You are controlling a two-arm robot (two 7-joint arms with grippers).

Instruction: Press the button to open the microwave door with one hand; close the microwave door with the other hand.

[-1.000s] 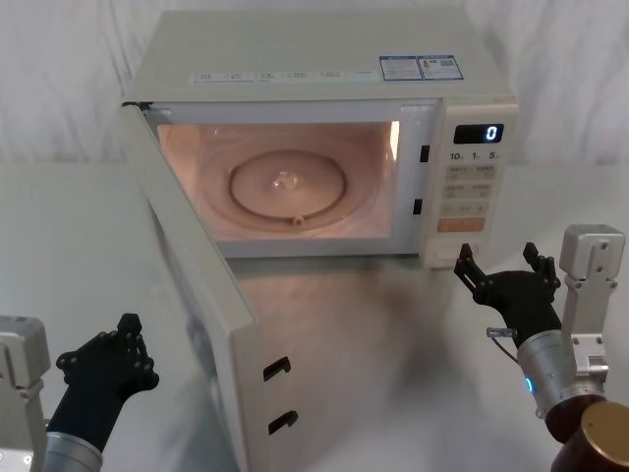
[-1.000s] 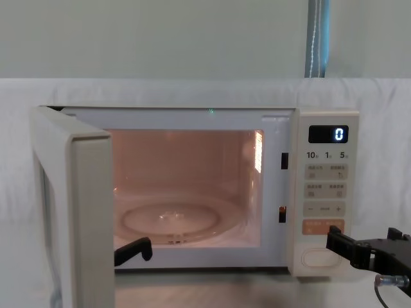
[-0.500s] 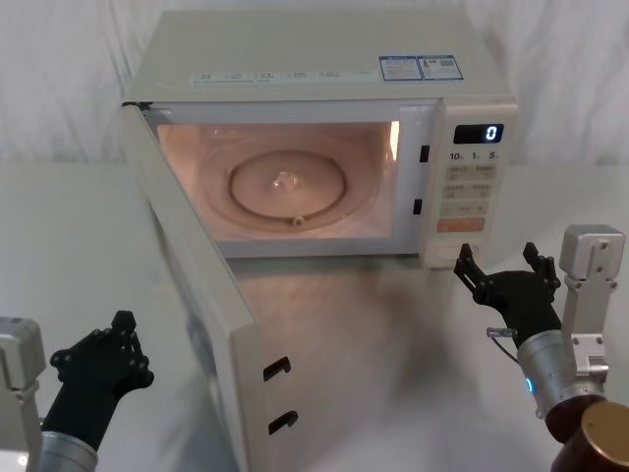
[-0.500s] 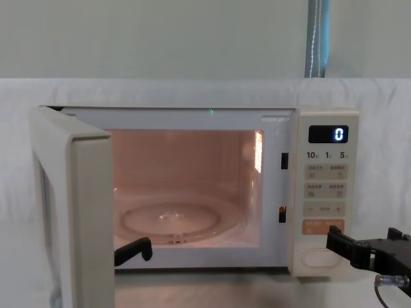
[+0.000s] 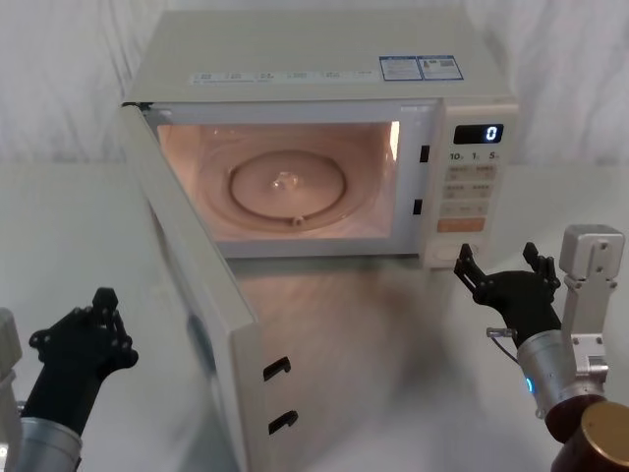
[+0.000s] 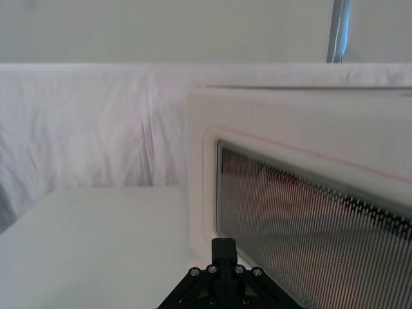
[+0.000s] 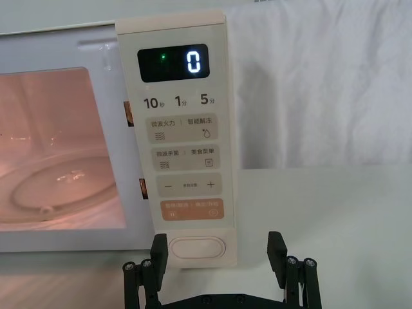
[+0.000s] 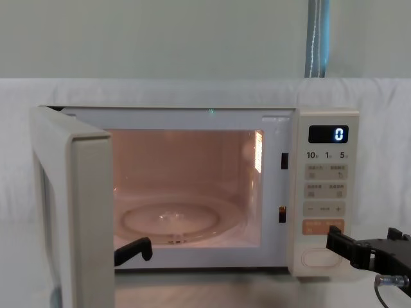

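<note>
On your left, the left gripper [image 5: 98, 313] sits low over the table [image 5: 59, 226], outboard of the microwave door [image 5: 197, 295]; its fingers appear closed together and hold nothing. The door stands swung wide open, and the lit cavity [image 5: 285, 182] with its glass turntable [image 5: 290, 187] is exposed. On the control panel [image 7: 180, 129], the button [image 7: 196, 248] lies lowest. The right gripper [image 5: 499, 267] sits just before it, fingers spread, grasping nothing.
</note>
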